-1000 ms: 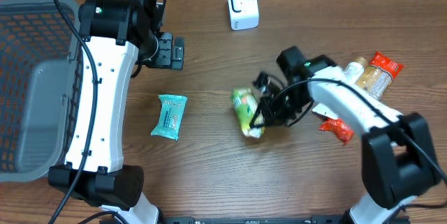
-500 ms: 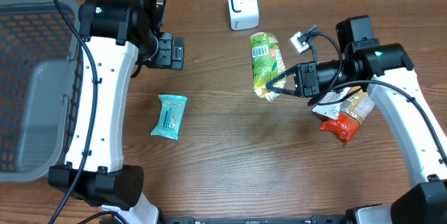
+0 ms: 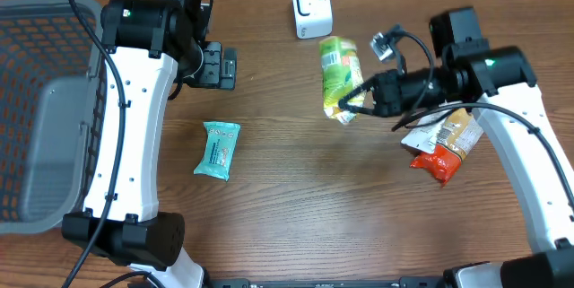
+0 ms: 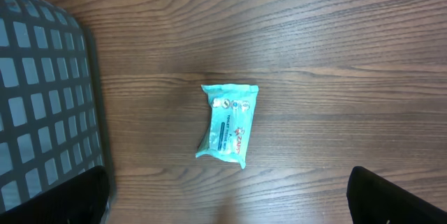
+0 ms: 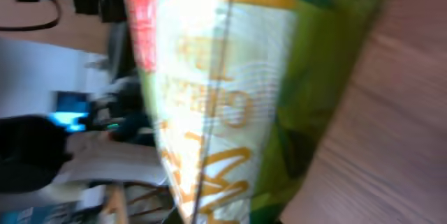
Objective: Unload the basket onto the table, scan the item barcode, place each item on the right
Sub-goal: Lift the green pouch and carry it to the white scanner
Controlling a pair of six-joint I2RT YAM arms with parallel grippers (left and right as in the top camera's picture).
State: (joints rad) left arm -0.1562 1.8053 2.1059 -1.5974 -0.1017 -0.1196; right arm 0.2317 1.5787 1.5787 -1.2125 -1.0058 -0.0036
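the right claw (image 3: 357, 101) is shut tight on the lower end of the green snack bag (image 3: 336, 68), pinching it at the crimped edge. from overhead the bag runs lengthways away from the claw, and its far end lies just beside the lower right corner of the white scanner (image 3: 311, 7) at the back of the wooden counter (image 3: 296, 207). whether bag and scanner touch cannot be told. in the right wrist view the bag (image 5: 230, 91) fills about half the picture, blurred, showing green and yellow print with a red patch near the top, and a strip of counter (image 5: 398, 112) shows at the right.

a black cable with a pale plug (image 3: 387, 43) loops above the right claw. under the right forearm sits a small heap of goods: a tan pouch (image 3: 456, 131) partly covered by the arm, and a red packet (image 3: 437, 166) touching its lower edge.

the left claw (image 3: 221, 66) hangs wide apart with nothing in it, well apart from the scanner on the left half of the counter. its wrist view looks straight down on a teal wipes packet (image 4: 227, 124) lying flat on the wood, with one dark fingertip (image 4: 394, 199) in each lower corner. a grey mesh basket (image 3: 36, 73) stands at the counter's left edge, near the teal packet but apart from it.
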